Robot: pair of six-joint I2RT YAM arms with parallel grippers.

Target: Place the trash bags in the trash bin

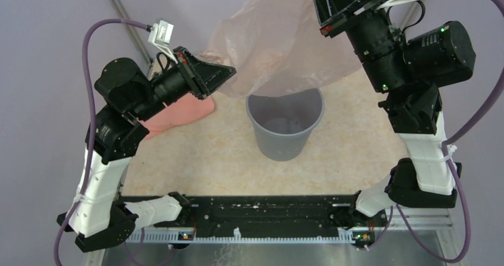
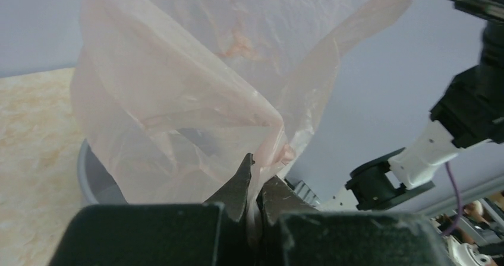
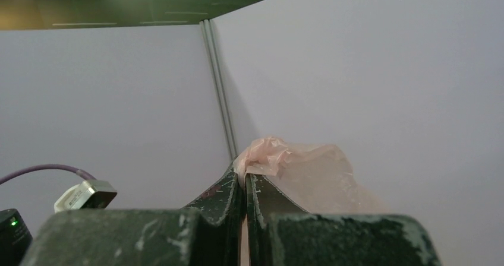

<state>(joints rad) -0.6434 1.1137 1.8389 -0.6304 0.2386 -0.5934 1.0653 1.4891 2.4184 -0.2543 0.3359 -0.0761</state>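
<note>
A translucent pale-pink trash bag [image 1: 279,46] hangs spread between my two grippers above the round grey trash bin [image 1: 285,123]. Its lower edge reaches the far rim of the bin's mouth. My left gripper [image 1: 229,72] is shut on the bag's left edge, left of and above the bin. In the left wrist view, film is pinched between the jaws of the left gripper [image 2: 260,170], the bag [image 2: 196,70] billows ahead, and the bin's rim [image 2: 95,180] shows under it. My right gripper [image 3: 243,174] is shut on a bunched corner of the bag [image 3: 315,177], raised high at the back right.
A pink cloth [image 1: 181,113] lies on the beige table left of the bin, partly behind my left arm. A grey pole [image 1: 128,22] runs along the back wall. The black base rail [image 1: 267,215] lines the near edge.
</note>
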